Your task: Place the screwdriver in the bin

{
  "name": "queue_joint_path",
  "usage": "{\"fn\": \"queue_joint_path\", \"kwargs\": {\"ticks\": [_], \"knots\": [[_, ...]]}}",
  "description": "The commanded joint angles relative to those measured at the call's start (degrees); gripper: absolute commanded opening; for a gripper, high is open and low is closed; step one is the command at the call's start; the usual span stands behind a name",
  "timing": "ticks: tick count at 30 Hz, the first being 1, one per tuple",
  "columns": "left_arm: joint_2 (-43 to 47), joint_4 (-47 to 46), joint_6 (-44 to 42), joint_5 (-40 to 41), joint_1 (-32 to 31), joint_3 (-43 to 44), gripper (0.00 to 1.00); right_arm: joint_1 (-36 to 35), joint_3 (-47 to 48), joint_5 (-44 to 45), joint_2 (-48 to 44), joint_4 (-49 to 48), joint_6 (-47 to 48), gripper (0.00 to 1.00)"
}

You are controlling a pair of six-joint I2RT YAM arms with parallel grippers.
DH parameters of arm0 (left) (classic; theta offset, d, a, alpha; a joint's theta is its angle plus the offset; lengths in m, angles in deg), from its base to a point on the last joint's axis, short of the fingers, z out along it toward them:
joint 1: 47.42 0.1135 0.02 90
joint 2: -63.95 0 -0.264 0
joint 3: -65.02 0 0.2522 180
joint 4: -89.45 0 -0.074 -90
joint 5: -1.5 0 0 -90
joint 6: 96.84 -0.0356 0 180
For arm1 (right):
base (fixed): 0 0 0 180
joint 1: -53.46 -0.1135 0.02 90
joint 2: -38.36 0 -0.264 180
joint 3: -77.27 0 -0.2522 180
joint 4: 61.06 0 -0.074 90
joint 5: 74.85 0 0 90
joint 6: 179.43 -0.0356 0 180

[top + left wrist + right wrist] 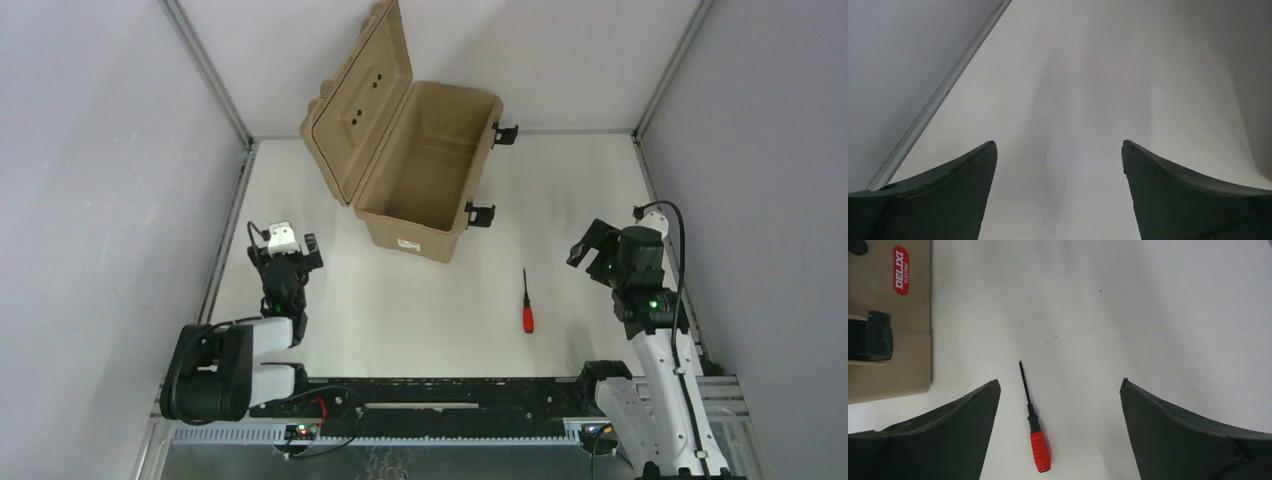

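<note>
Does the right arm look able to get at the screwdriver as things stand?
Probably yes: the screwdriver lies alone on the table, clear of the bin, and the open right gripper hangs near it with nothing between.

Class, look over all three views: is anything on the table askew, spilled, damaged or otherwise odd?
Nothing is spilled or damaged. Only the bin sits skewed on the table, at an angle to its edges, with its lid open. The screwdriver lies loose outside the bin.
</note>
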Motion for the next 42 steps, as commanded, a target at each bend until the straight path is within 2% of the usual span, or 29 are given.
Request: {"fn": "queue_joint_path", "kwargs": {"ticks": [1,7,13,17,21,27,31,35,42], "knots": [[-0.15,-5.89,1.01,0.88,0.53,2.55,1.0,-0.3,2.64,-0.91,-1.35,0.44,-0.91,1.0],[-0.17,-5.89,1.01,0.94,0.53,2.48,1.0,-2.08,5.26,-6.2,-0.14,2.18,0.01,1.0],[-0.22,-5.89,1.01,0.89,0.53,2.56,1.0,-18.78,7.9,3.29,8.94,6.52,-2.92,1.0],[-0.18,-5.89,1.01,0.88,0.53,2.5,1.0,-25.51,7.35,6.71,16.77,7.85,-6.14,0.97],[-0.24,-5.84,1.0,0.91,0.53,2.51,1.0,-28.22,4.41,7.05,21.16,8.13,-9.12,0.94],[-0.18,-5.89,1.01,0.9,0.53,2.56,1.0,-30.92,-1.56,4.24,27.2,0.63,-10.92,0.91],[-0.21,-5.89,1.01,0.89,0.53,2.54,1.0,-31.53,-1.77,4.43,32.7,-2.89,-12.28,0.83],[-0.18,-5.89,1.01,0.94,0.53,2.51,1.0,-32.26,-2.36,5.64,34.33,-4.18,-14.05,0.73],[-0.2,-5.89,1.01,0.88,0.53,2.5,1.0,-32.38,-5.82,5.4,35.54,-5.98,-16.29,0.44]]}}
